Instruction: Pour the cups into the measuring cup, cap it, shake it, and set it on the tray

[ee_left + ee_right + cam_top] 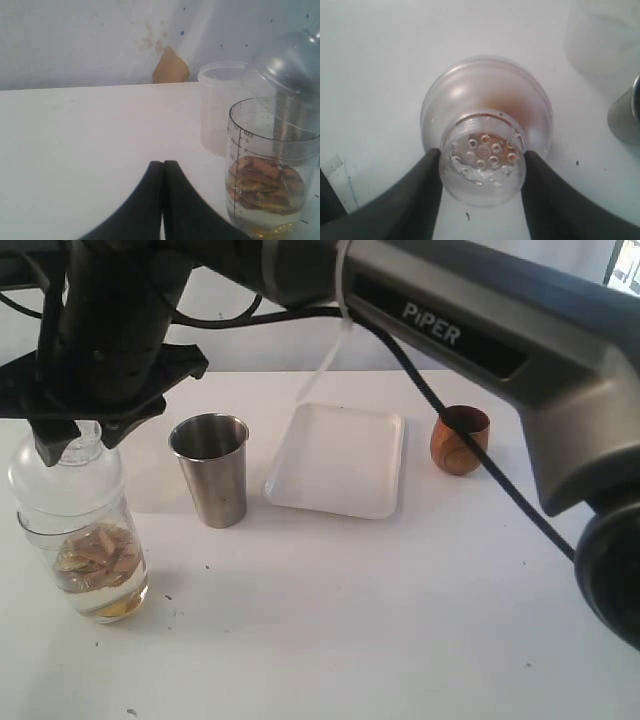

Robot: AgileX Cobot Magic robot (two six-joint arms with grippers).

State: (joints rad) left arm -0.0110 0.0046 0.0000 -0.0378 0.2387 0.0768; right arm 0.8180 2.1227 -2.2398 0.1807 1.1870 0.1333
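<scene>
The measuring cup (88,560) stands at the table's left with brown pieces in yellowish liquid. The clear dome lid (62,472) is over its mouth, and my right gripper (78,435) is shut on the lid's perforated neck (482,167). In the left wrist view the lid (292,62) looks tilted above the cup's rim (270,107). My left gripper (163,165) is shut and empty, beside the measuring cup (267,175). The steel tumbler (212,470) stands upright next to the white tray (340,465). The wooden cup (460,440) stands right of the tray.
A frosted translucent cup (220,105) stands just behind the measuring cup. The right arm (450,330) reaches across the top of the exterior view, its cable (480,455) hanging in front of the wooden cup. The steel tumbler (626,117) is close to the lid.
</scene>
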